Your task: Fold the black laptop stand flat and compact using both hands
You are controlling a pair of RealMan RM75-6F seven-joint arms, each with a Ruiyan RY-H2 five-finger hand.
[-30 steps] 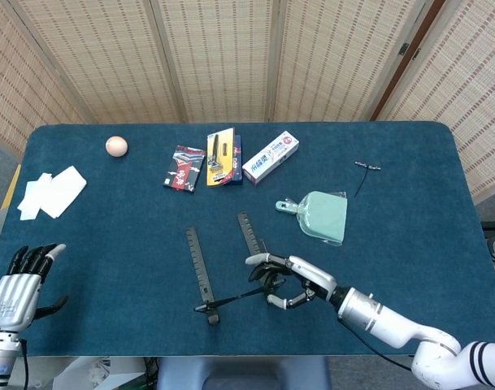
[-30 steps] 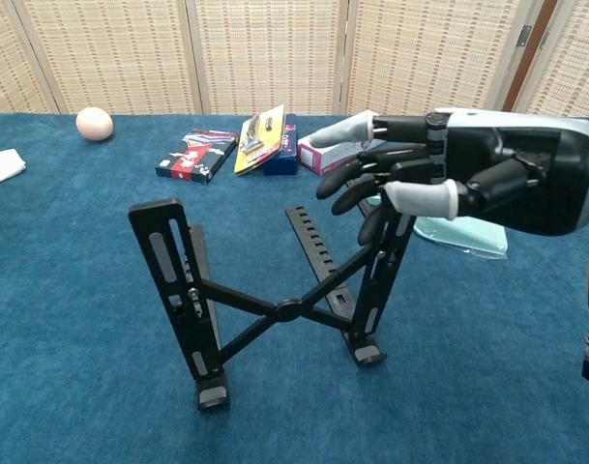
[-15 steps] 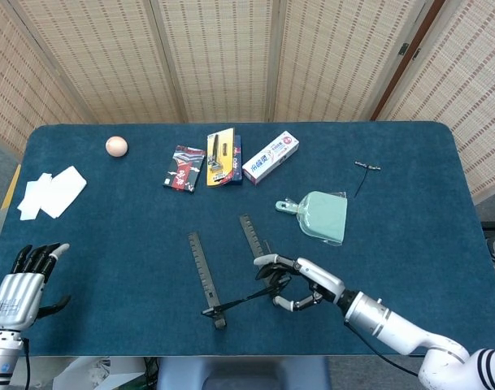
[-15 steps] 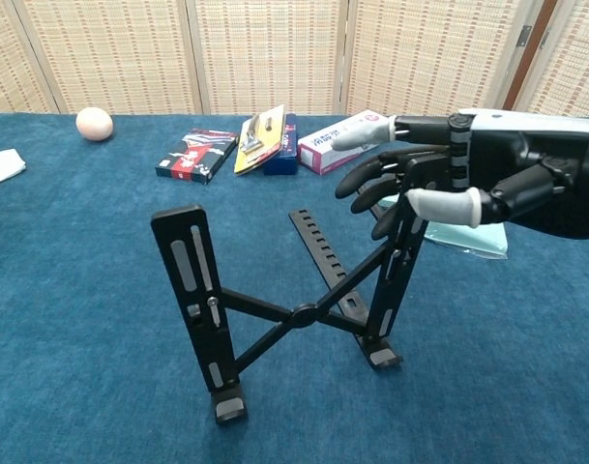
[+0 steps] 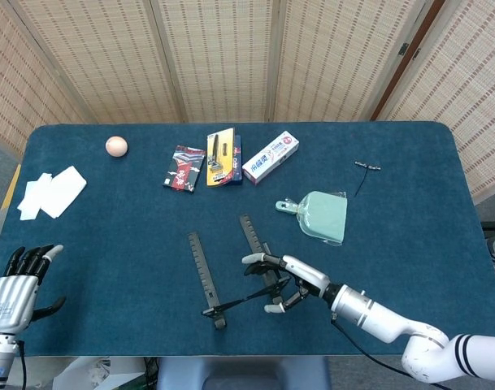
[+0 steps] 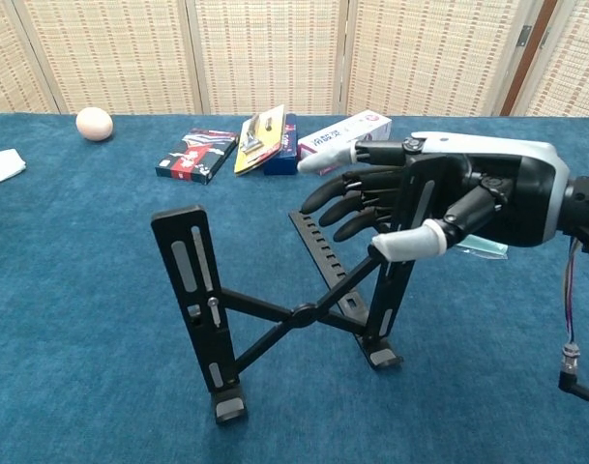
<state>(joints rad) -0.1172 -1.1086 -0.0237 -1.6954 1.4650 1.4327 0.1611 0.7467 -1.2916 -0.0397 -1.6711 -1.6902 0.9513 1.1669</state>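
Observation:
The black laptop stand (image 5: 231, 272) stands unfolded near the table's front edge. It has two slotted uprights joined by crossed struts (image 6: 301, 314). Its left upright (image 6: 197, 290) stands free. My right hand (image 6: 439, 198) is at the top of the right upright (image 6: 396, 290), which stands between its open fingers and thumb. The head view shows the same right hand (image 5: 284, 280) over that end of the stand. My left hand (image 5: 11, 288) hovers at the front left corner, far from the stand, with its fingers apart and nothing in it.
An egg (image 5: 116, 146) and white papers (image 5: 52, 192) lie at the left. A black-red packet (image 5: 184, 168), a yellow pack (image 5: 220, 157) and a white box (image 5: 271, 157) sit at the back. A green dustpan (image 5: 322, 215) and a small black tool (image 5: 366, 167) lie to the right.
The stand shifted right and nearer with my right hand, then stayed put. The right hand has since moved left over the upright's top. The left hand has stayed in place.

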